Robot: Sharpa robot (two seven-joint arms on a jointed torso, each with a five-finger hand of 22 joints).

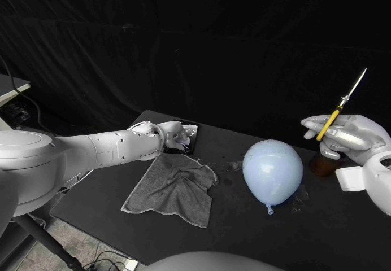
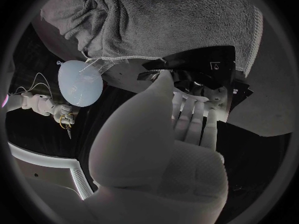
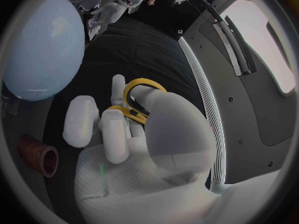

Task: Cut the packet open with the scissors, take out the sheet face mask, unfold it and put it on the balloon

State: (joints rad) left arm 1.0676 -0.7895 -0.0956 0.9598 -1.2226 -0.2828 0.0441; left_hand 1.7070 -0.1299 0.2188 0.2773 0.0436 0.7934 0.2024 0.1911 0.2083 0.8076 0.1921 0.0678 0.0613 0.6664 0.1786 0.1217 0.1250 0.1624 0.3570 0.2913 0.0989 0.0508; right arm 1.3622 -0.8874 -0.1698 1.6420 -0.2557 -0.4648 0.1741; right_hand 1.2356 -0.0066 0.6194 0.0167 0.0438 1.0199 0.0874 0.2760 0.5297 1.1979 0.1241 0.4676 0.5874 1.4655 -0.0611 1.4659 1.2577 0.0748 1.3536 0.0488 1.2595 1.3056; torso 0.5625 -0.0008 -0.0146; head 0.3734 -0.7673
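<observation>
Holding scissors (image 1: pixel 342 104) high in right hand (image 1: pixel 346 135), fingers clamped on them; left hand (image 1: pixel 173 134) fingers stretched over packet (image 2: pixel 206 64), ten o'clock from balloon (image 1: pixel 273 169), grip unclear. Risk: packet sliding when cut.

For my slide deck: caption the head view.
Right hand holds yellow-handled scissors aloft; left hand at the dark packet; balloon lies between, grey cloth in front of the left hand.

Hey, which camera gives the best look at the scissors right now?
Head view: the scissors show both blades and yellow handle, raised in the right hand. The right wrist view catches the yellow handle loops among the fingers, blades hidden. The left wrist view has them tiny and far off.
</observation>
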